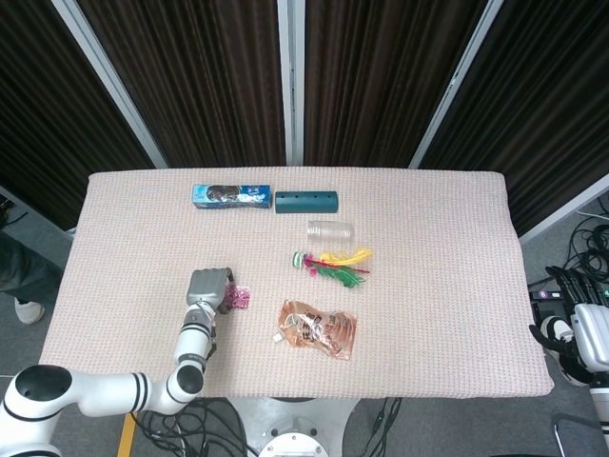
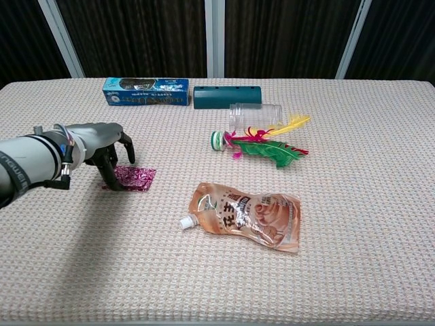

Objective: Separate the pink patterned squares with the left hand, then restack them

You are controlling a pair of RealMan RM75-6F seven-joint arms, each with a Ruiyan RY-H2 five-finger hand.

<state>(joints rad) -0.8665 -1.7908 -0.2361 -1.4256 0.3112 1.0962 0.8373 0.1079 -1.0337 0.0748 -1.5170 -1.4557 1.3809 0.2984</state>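
Observation:
The pink patterned squares (image 2: 138,178) lie flat as one small pile on the woven cloth, left of centre, also seen from the head camera as pink patterned squares (image 1: 238,298). My left hand (image 2: 102,146) arches over their left end with its fingers apart and pointing down. The dark fingertips (image 2: 113,180) touch the pile's left edge, and nothing is lifted. From above, the left hand (image 1: 209,288) covers the left part of the pile. My right hand (image 1: 575,319) hangs off the table's right side, dark fingers apart and holding nothing.
A blue snack box (image 2: 145,92) and a teal bar (image 2: 226,96) lie at the back. A clear jar (image 2: 255,113), a feather toy (image 2: 262,144) and an orange drink pouch (image 2: 246,215) lie to the right of the pile.

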